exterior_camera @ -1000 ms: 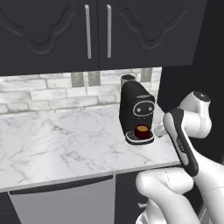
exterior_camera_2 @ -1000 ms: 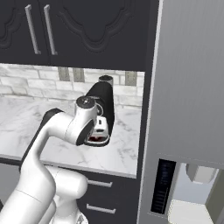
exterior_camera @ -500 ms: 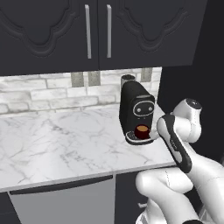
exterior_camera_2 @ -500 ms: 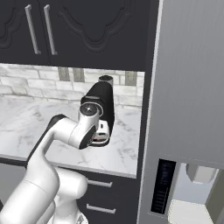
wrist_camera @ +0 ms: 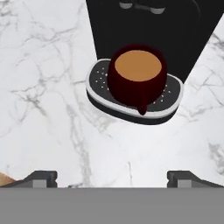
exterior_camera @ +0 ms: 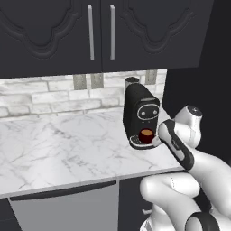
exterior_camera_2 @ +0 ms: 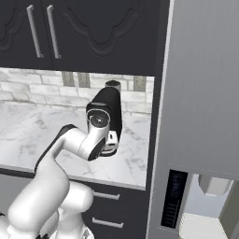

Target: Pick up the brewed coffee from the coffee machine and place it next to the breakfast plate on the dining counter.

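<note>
- Brewed coffee: stands ungrasped on the drip base of the coffee machine, near the worktop's right front corner.
- Gripper: fingers spread wide, empty, short of the mug; handle faces it.
- Remaining: grasp, lift, carry, place beside plate.
- Obstacles: machine head overhangs mug; tall cabinet close alongside.

No legible text, brand, number or sign on any surface. The coffee machine carries a black oval panel with a grey rim and two round grey knobs, not characters. The dark panel on the tall grey unit shows faint stripes, not lettering.
</note>
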{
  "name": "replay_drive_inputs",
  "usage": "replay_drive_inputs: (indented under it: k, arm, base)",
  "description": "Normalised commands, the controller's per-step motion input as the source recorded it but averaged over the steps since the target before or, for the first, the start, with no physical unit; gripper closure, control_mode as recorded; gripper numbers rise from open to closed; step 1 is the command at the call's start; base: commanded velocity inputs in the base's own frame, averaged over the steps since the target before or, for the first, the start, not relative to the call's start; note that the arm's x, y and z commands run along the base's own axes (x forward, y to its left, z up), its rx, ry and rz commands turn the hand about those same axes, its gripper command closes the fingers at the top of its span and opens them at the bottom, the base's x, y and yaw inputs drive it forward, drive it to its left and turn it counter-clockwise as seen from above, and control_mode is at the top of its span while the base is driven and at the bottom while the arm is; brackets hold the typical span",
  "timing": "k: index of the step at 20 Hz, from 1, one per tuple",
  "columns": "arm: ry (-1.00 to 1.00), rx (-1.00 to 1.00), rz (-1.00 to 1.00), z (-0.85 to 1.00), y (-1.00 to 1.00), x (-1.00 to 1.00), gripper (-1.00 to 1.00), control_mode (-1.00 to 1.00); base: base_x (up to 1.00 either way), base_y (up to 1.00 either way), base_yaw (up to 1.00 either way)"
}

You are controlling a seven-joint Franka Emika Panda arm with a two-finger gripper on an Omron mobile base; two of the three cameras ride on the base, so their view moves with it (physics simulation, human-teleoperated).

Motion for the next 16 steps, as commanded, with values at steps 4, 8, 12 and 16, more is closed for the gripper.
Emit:
replay_drive_inputs:
  k: [4, 8, 12, 16]
  arm:
    - [0.00, 0.00, 0.08, -0.18, -0.05, 0.17, -1.00, -1.00]
    - [0.00, 0.00, 0.05, -0.13, -0.10, 0.16, -1.00, -1.00]
    - [0.00, 0.00, 0.01, -0.08, -0.01, 0.20, -1.00, -1.00]
    - [0.00, 0.00, 0.00, -0.08, 0.00, 0.24, -1.00, -1.00]
  base:
    - [0.00, 0.00, 0.00]
    - [0.00, 0.00, 0.00]
    - [0.00, 0.00, 0.00]
    - [0.00, 0.00, 0.00]
